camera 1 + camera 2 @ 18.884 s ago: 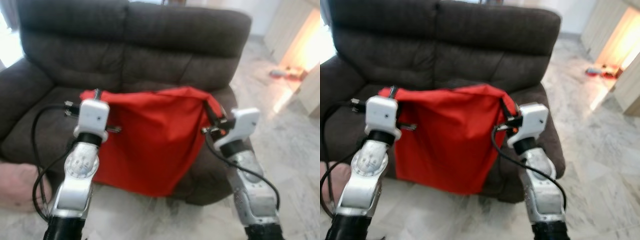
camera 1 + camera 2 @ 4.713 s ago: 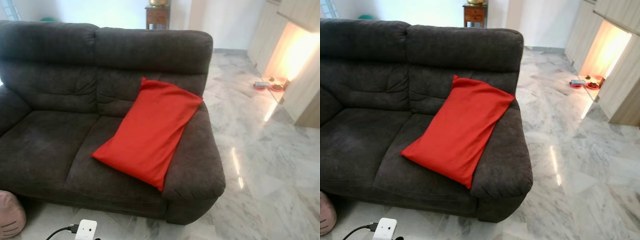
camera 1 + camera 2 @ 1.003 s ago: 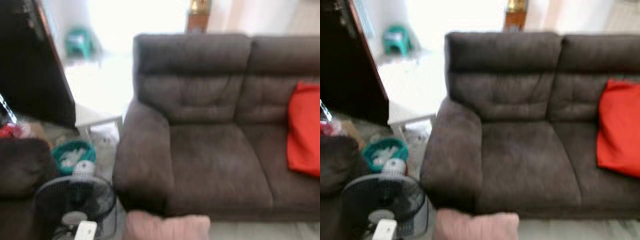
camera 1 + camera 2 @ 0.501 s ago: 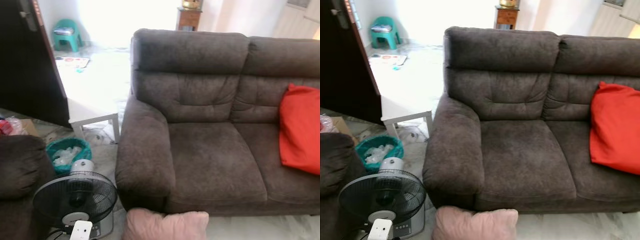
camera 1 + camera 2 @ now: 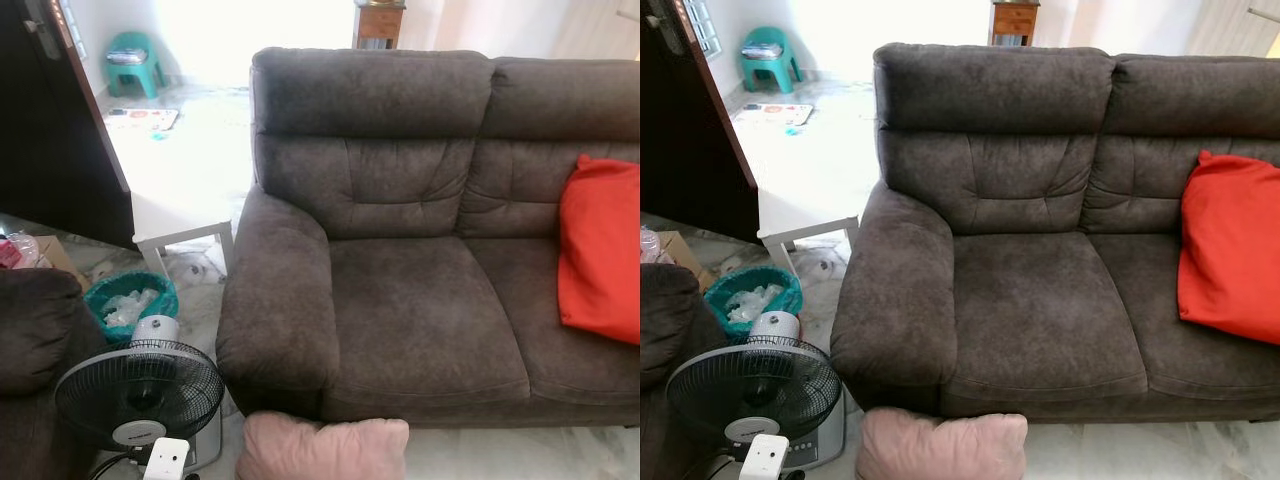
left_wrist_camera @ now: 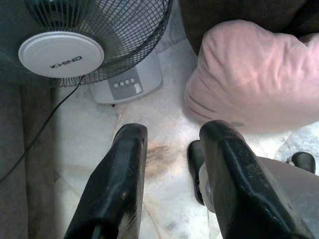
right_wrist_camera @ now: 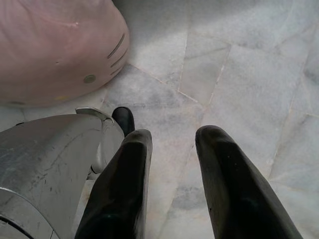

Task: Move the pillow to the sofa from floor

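Note:
A pink pillow point(image 5: 322, 450) with a drawn cat face lies on the marble floor against the front of the dark brown sofa point(image 5: 420, 300), below its left armrest. It shows again as the pink pillow point(image 6: 254, 74) past my left gripper point(image 6: 172, 137), which hangs open above the floor. My right gripper point(image 7: 174, 139) is open too, pointing down at the floor with the pink pillow point(image 7: 55, 50) beside it. A red pillow point(image 5: 600, 250) leans on the sofa's right seat against the backrest.
A black standing fan point(image 5: 140, 395) stands on the floor left of the pink pillow, with its cable trailing. Behind it are a green basket point(image 5: 130, 305) and a low white table point(image 5: 180, 215). Another dark armchair point(image 5: 30, 340) sits at the far left.
The camera has tilted down and moved slightly, so the sofa and fan sit a little higher and left in the picture. Nothing in the room has moved except the red pillow, which my grippers held earlier and which is now on the sofa.

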`<state>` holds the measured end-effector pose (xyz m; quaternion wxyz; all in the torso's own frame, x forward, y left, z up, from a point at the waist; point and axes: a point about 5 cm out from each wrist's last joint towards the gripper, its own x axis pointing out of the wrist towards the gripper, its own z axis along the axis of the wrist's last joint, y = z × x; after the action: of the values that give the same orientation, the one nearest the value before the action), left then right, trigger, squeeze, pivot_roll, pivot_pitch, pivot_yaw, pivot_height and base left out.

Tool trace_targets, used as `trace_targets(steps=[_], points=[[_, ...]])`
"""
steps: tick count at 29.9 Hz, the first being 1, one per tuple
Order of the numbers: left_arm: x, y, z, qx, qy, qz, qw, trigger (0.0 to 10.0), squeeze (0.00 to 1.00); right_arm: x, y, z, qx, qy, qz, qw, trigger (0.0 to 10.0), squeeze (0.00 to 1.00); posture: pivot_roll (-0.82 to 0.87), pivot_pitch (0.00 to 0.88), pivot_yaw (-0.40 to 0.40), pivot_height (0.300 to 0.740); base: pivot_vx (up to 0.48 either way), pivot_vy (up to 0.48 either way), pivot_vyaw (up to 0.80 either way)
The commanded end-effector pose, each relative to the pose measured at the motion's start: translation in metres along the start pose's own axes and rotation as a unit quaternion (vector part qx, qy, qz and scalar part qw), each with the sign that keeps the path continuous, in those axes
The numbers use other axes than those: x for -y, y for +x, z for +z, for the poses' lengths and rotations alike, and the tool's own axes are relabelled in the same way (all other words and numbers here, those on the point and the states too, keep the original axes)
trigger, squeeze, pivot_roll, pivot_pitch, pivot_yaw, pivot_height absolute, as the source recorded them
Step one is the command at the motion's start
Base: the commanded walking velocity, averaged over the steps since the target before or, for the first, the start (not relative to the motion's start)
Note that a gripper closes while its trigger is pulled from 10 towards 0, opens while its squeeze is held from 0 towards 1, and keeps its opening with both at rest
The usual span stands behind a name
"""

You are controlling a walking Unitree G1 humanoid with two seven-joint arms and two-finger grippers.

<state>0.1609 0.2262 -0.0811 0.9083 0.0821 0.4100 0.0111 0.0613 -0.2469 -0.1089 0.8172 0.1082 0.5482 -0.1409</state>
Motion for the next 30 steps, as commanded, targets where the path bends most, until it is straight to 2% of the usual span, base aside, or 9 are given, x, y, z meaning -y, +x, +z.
trace_targets(steps=[1,16,27,30], points=[[-0.0003,0.0,-0.0001,-0.001,0.004,-0.002,1.0,10.0,0.0,0.0027,0.0,0.0046,0.008,0.001,-0.003,1.0,10.0,0.0,0.15,0.021,-0.059,0.74,0.0,0.0,0.0],[0.0,-0.0001,0.0001,0.001,0.007,-0.002,1.0,10.0,0.0,0.003,-0.0001,0.0047,0.008,-0.001,-0.002,1.0,10.0,0.0,0.16,0.024,-0.061,0.74,0.0,0.0,0.0],[-0.0001,-0.0001,0.0004,0.002,0.011,-0.003,1.0,10.0,0.0,0.0027,-0.0001,0.0045,0.008,-0.001,-0.002,1.0,10.0,0.0,0.16,0.021,-0.06,0.74,0.0,-0.277,0.0],[0.0,-0.0002,0.0003,0.003,0.011,-0.004,1.0,10.0,0.0,0.0028,-0.0002,0.0042,0.008,-0.001,-0.001,1.0,10.0,0.0,0.16,0.019,-0.06,0.74,0.0,0.0,0.0]])
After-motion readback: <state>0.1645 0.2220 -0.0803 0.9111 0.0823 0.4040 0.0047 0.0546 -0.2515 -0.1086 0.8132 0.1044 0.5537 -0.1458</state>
